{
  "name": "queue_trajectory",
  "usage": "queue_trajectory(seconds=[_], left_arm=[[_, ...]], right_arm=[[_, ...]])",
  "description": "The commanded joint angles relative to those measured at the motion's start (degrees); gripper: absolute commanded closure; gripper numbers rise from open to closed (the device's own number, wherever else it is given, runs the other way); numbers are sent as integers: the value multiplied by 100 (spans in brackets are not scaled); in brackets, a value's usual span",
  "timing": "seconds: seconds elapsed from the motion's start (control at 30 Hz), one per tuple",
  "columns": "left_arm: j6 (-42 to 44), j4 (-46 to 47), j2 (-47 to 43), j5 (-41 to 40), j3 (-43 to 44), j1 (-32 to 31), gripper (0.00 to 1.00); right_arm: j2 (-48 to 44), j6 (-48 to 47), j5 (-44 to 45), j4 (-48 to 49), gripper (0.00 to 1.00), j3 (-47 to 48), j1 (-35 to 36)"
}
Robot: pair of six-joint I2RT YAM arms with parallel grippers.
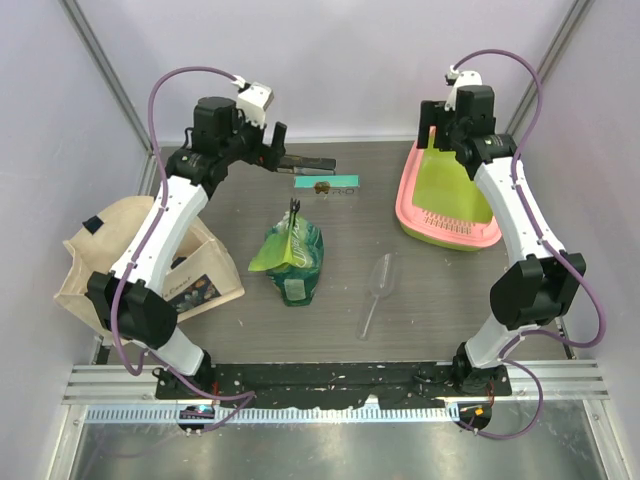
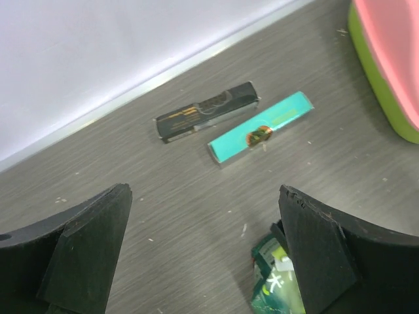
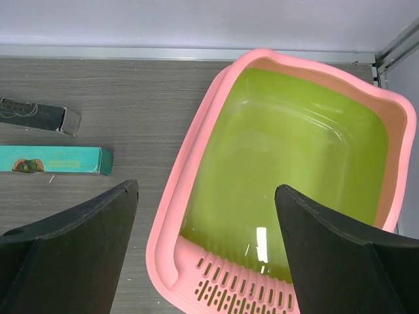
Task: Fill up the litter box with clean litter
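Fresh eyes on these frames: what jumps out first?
The pink-and-green litter box at the far right stands out first, empty, with the right gripper above it, jaws open. Next comes the green bag mid-table, with a clear scoop to its right. A beige tote bag sits at the left edge.

Litter box at far right of table. Rounded rectangle, pink rim, glossy lime-green basin showing bare. Slotted ledge along near end.
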Motion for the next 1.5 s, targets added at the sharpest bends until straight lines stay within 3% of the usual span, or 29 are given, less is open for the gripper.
queue_trajectory(seconds=[0.0,0.17,0.2,0.27,0.37,0.67,0.8,0.93,1.13,1.23,1.33,1.37,1.4,1.47], left_arm=[[-96,-384,-225,885,55,-24,2],[35,-1228,-663,1614,-367,-173,4],[261,-1369,-726,1651,-455,-208,3],[561,-1807,-866,1581,-508,-392,4],[896,-2213,-972,1353,-640,-700,5],[510,-2663,-1271,-106,-1202,-1491,7],[80,-2593,-1087,-414,-1229,-1597,7],[-132,-2618,-649,-992,-1115,-1746,13],[-281,-2944,-454,-915,-1009,-2010,31],[-281,-3014,-436,-1038,-1158,-2072,50],[-159,-3346,-218,-1030,-1037,-2063,77],[-97,-3505,-95,-951,-940,-2063,92],[69,-3837,168,-811,-826,-2063,99],[350,-4007,328,-801,-465,-2046,100]], right_arm=[[-392,-349,-299,60,9,56,82],[-787,-1484,-1414,95,9,-479,108],[-875,-1660,-1982,78,9,-594,108],[-1086,-2109,-2277,130,10,-875,178],[-1131,-2268,-2287,157,10,-1017,442],[-1130,-1979,-2190,191,11,-1218,776],[-1323,-1873,-2208,376,11,-1648,820],[-1464,-1829,-2199,526,11,-1825,855],[-1675,-1899,-1979,614,11,-2089,855],[-1684,-1838,-1970,605,11,-2177,855],[-1649,-1715,-2041,605,11,-2186,855],[-1632,-1688,-2058,605,11,-2186,855],[-1623,-1662,-2076,596,11,-2177,855],[-1614,-1653,-2163,588,11,-2168,856]])
